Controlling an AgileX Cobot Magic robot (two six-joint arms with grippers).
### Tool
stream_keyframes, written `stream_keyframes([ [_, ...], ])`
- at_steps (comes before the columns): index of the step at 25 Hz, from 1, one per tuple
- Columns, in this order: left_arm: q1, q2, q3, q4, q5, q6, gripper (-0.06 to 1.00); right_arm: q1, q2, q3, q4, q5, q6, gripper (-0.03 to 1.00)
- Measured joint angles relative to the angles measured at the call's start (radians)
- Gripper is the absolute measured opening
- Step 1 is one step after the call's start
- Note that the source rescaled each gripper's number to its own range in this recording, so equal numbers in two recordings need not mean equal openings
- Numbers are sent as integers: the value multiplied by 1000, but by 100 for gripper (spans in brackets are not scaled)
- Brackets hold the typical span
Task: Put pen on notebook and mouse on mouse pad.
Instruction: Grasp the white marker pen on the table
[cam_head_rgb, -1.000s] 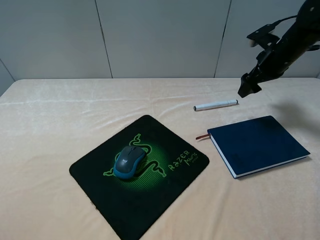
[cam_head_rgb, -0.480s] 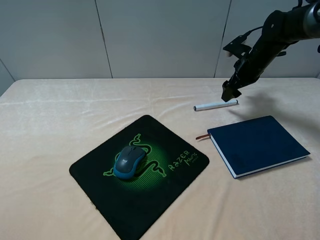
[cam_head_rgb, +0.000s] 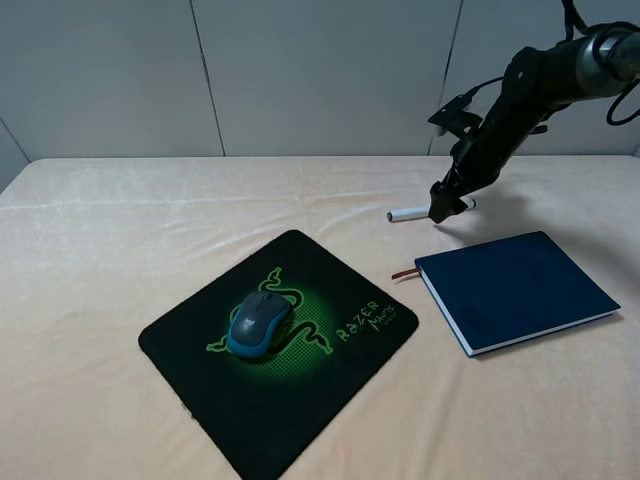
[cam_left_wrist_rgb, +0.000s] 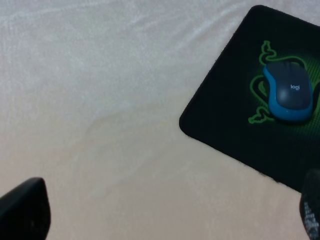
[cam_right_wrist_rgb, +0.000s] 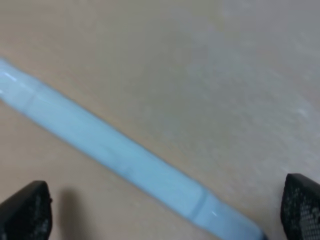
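Finds the right tool (cam_head_rgb: 443, 207) low over the tabletop (cam_head_rgb: 120, 230), open, with its 2 fingertips (cam_right_wrist_rgb: 25, 212) spread wide. Holds nothing. Straddles the pen (cam_right_wrist_rgb: 125, 160), which lies flat on the cloth directly beneath and between those fingertips. Cannot tell whether either fingertip touches it.

Lies with its long axis slanting across the gap, closer to in line with the 2 fingertips than square to them. Seen from the high camera, runs roughly side to side across the tabletop, 1 white end poking out past the tool toward the robot's left and a short bit showing on the tool's other side. Cannot tell from the blur which end carries the cap.

Places the notebook (cam_head_rgb: 515, 288) near the right tool, on its camera-facing side, closed and flat, apart from the pen. Has a ribbon (cam_head_rgb: 404, 272) sticking out at the corner nearest the tool.

Puts the mouse (cam_head_rgb: 259, 322) well apart from the right tool, off toward the robot's left, sitting on the mouse pad (cam_head_rgb: 300, 400) over the green logo (cam_head_rgb: 300, 340). Points its scroll-wheel end away from the high camera, long axis tipped slightly rightward.

Shows the left tool (cam_left_wrist_rgb: 167, 212) open too, empty, above bare cloth, with the pad and mouse ahead of it and well apart.
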Motion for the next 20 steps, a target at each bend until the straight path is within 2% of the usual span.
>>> stream_keyframes([
  [16, 0, 0, 0, 1, 0, 0, 100, 1, 28, -3, 9, -19, -3, 100],
  [18, 0, 0, 0, 1, 0, 0, 100, 1, 28, -3, 9, -19, -3, 95],
  [20, 0, 0, 0, 1, 0, 0, 100, 1, 28, -3, 9, -18, -3, 85],
])
